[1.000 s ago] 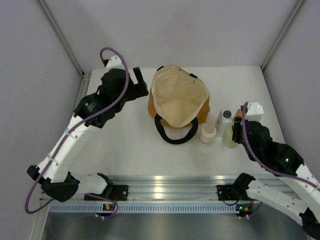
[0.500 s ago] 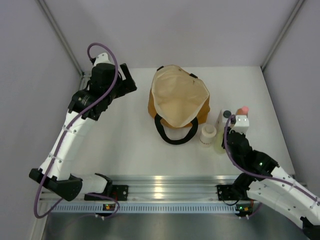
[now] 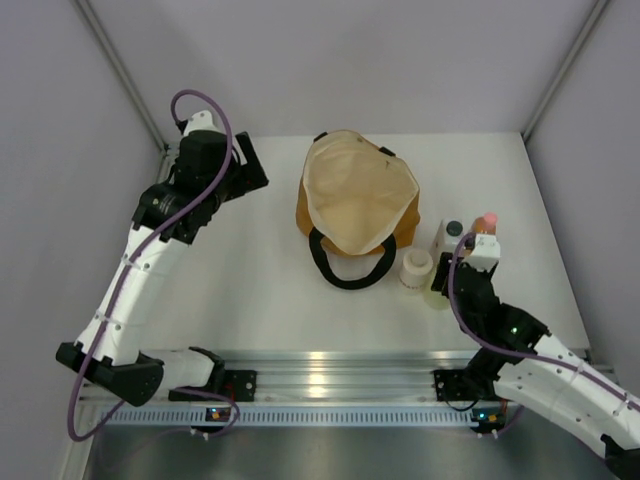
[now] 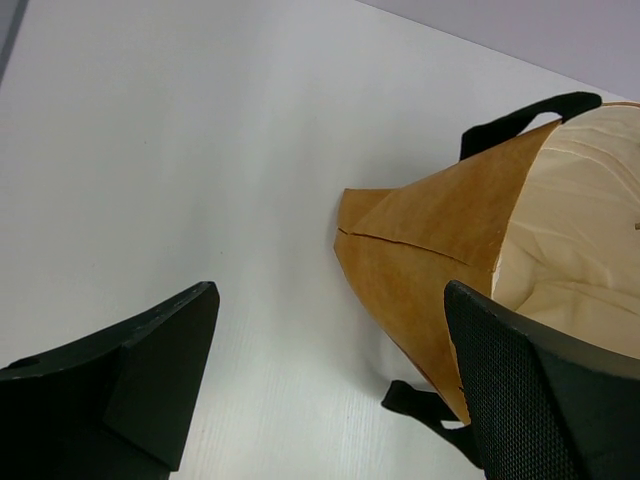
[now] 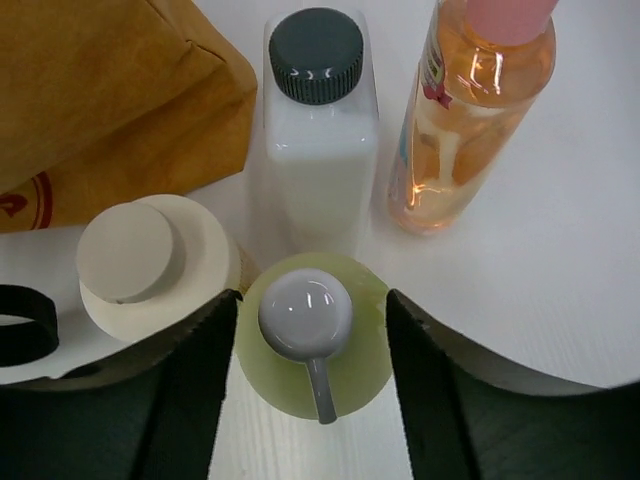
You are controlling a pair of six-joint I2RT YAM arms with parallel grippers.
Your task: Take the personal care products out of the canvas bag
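Looking down from the overhead view, the canvas bag (image 3: 352,195) stood at the centre of the table (image 3: 250,270), mouth open, black handles toward the bottom of the frame. Only cream lining showed inside; no container was visible there, though folds could have hidden a little. All four personal care products stood outside it, clustered just right of the bag in the right middle of the frame. The squat cream-white jar (image 3: 416,267) was nearest the bag, the small white dark-capped bottle (image 3: 450,236) above and right of it, and the orange bottle with pink cap (image 3: 486,226) further right. The pale yellow-green white-topped bottle (image 5: 345,372) sat upright at the lower centre of the right wrist view, between the fingers of the right gripper (image 5: 312,300). Those fingers flanked its sides very closely. Whether they pressed it or stood just clear, I could not tell. The left gripper (image 4: 328,300), upper left in the overhead frame and well apart from the bag, had its fingers spread wide with nothing between them. Judged: unloading looked essentially complete. What seemed left was a clear release of the yellow-green bottle and drawing the right arm away without knocking the close-packed neighbours.
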